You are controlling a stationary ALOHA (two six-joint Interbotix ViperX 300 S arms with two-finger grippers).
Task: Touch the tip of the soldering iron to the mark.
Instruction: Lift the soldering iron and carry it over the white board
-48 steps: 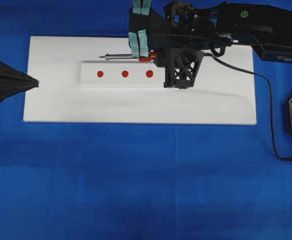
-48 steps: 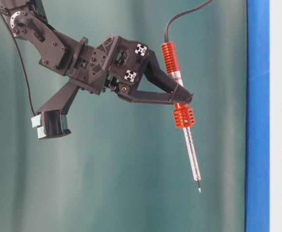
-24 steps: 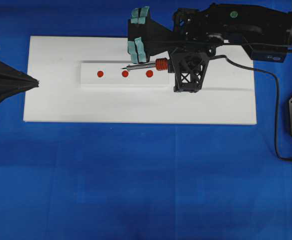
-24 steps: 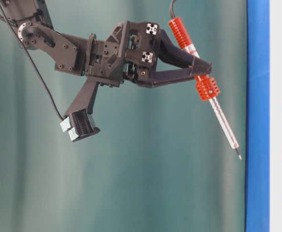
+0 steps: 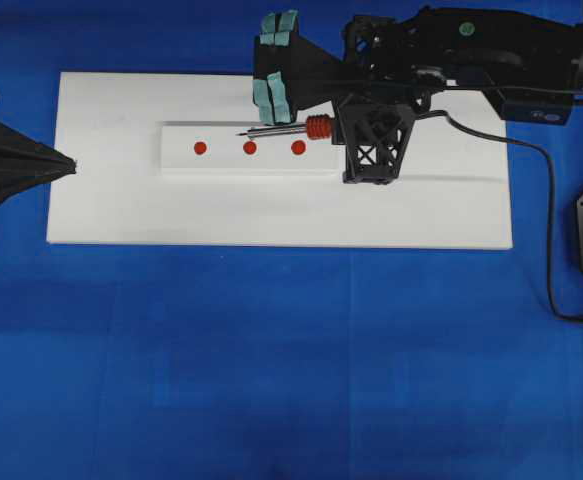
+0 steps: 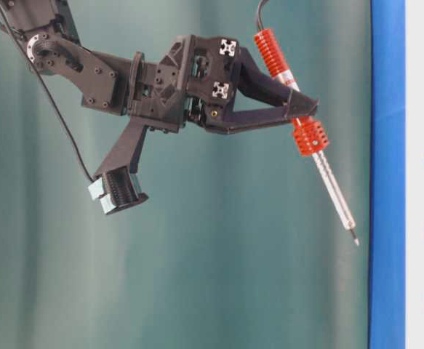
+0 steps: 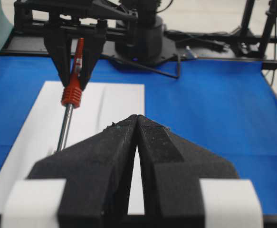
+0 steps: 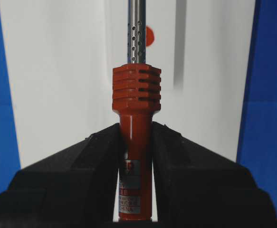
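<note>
White block (image 5: 248, 160): right gripper (image 8: 135, 142) view crops iron's tip.

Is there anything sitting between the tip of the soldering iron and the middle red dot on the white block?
Nothing visible does. The tip hangs in open air, apart from the white block, and the surface around the mark is bare. The right end effector grips the soldering iron higher up its handle.
</note>
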